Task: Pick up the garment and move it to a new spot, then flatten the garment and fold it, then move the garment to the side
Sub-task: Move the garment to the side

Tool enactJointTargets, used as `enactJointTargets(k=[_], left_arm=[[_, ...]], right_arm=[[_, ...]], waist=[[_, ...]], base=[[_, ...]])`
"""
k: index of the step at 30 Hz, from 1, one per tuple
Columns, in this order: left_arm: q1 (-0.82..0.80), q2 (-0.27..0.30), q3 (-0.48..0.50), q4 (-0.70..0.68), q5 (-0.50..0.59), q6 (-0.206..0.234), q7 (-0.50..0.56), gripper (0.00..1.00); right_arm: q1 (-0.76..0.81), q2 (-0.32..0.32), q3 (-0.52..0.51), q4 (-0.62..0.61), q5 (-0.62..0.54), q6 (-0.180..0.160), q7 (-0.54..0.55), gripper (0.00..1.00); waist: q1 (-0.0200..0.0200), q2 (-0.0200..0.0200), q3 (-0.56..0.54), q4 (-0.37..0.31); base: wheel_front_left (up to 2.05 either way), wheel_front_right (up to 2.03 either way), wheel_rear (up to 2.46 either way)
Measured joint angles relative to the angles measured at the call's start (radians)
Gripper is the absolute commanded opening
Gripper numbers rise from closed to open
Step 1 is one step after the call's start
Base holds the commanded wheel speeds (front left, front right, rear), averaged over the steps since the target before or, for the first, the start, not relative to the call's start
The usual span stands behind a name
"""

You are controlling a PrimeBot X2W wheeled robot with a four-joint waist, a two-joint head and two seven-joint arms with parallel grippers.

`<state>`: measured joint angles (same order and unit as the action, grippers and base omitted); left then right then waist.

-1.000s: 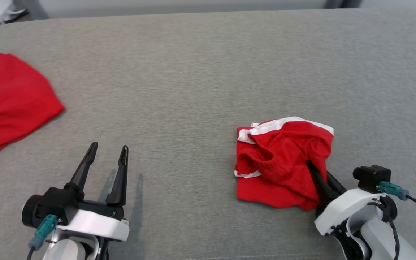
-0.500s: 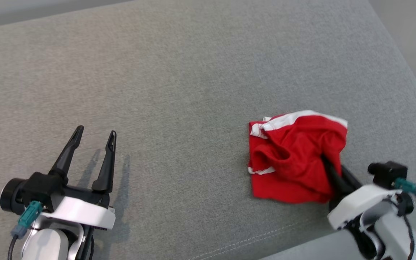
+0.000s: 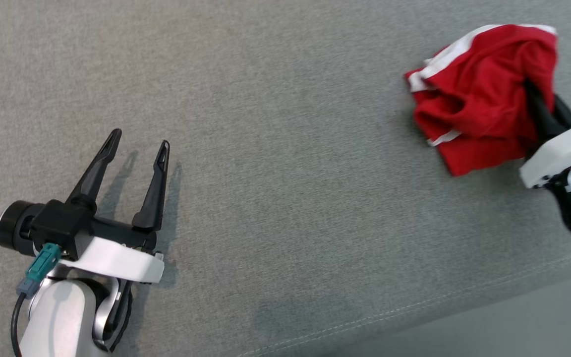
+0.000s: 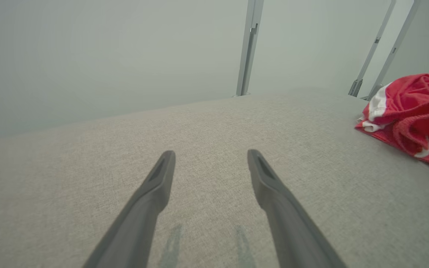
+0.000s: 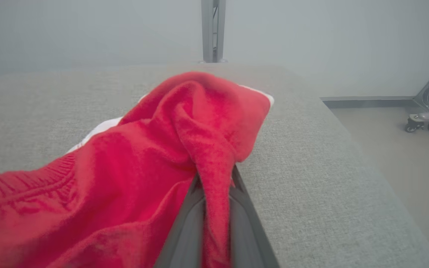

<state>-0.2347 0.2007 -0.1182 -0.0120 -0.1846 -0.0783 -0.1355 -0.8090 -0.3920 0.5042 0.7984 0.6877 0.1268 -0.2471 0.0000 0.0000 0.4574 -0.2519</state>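
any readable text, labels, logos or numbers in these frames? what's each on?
None can be read.
red garment: white trim, no print or tag visible.
left gripper and right gripper: no lettering visible on them.
grey cushion: plain fabric, no markings.

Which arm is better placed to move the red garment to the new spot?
Right. The right gripper is shut on a fold of the red garment. The left gripper stands open and empty over bare grey cushion, well apart from the cloth.
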Motion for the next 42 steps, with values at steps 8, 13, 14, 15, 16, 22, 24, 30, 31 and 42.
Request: enactJointTargets(k=[8, 13, 14, 15, 16, 22, 24, 30, 31, 42], left_arm=[[-0.053, 0.0, -0.023, 0.002, 0.007, 0.0, -0.01, 1.0], [-0.075, 0.001, -0.03, 0.011, 0.009, 0.0, -0.012, 1.0], [-0.079, 0.001, -0.03, 0.013, 0.009, 0.0, -0.016, 1.0], [-0.082, 0.001, -0.03, 0.014, 0.009, 0.0, -0.016, 1.0], [-0.083, 0.001, -0.031, 0.018, 0.009, 0.0, -0.019, 1.0], [-0.081, 0.001, -0.029, 0.052, 0.006, 0.0, -0.04, 1.0], [-0.075, 0.001, -0.026, 0.062, -0.003, 0.0, -0.045, 1.0], [-0.013, -0.002, 0.002, 0.079, -0.031, 0.026, -0.054, 1.0], [-0.001, -0.002, 0.008, 0.078, -0.037, 0.028, -0.054, 1.0], [0.127, 0.003, 0.06, 0.059, -0.073, 0.072, -0.04, 1.0]], right_arm=[[-0.086, -0.074, 0.016, 0.121, -0.004, 0.0, 0.0, 0.0], [-0.119, -0.078, -0.016, 0.182, -0.012, 0.0, 0.0, 1.0], [-0.122, -0.078, -0.021, 0.185, -0.012, 0.0, 0.0, 1.0], [-0.125, -0.078, -0.032, 0.184, -0.012, 0.0, 0.0, 1.0], [-0.125, -0.079, -0.043, 0.182, -0.012, 0.0, 0.0, 1.0], [-0.078, -0.097, -0.129, 0.092, -0.035, 0.0, -0.002, 1.0], [-0.025, -0.101, -0.182, 0.039, -0.061, 0.0, -0.002, 1.0], [0.172, -0.046, -0.416, -0.211, -0.19, 0.0, -0.004, 1.0], [0.21, -0.019, -0.444, -0.256, -0.221, 0.0, -0.005, 1.0], [0.533, 0.218, -0.508, -0.561, -0.443, 0.0, -0.007, 1.0]], waist=[[0.0, 0.0, 0.078, 0.043], [0.0, 0.0, 0.102, 0.048], [0.0, 0.0, 0.103, 0.047], [0.0, 0.0, 0.102, 0.046], [0.0, 0.0, 0.1, 0.045], [0.0, 0.0, 0.054, 0.041], [0.0, 0.0, 0.029, 0.041], [0.0, 0.0, -0.059, 0.049], [-0.0001, 0.0, -0.075, 0.053], [0.0, 0.0, -0.23, 0.128]], base=[[0.0, 0.0, 0.0], [0.0, 0.0, 0.0], [0.0, 0.0, 0.0], [0.0, 0.0, 0.0], [0.0, 0.0, 0.0], [0.0, 0.0, 0.0], [0.0, 0.0, 0.0], [0.0, 0.0, 0.0], [0.0, 0.0, 0.0], [0.0, 0.0, 0.0]])
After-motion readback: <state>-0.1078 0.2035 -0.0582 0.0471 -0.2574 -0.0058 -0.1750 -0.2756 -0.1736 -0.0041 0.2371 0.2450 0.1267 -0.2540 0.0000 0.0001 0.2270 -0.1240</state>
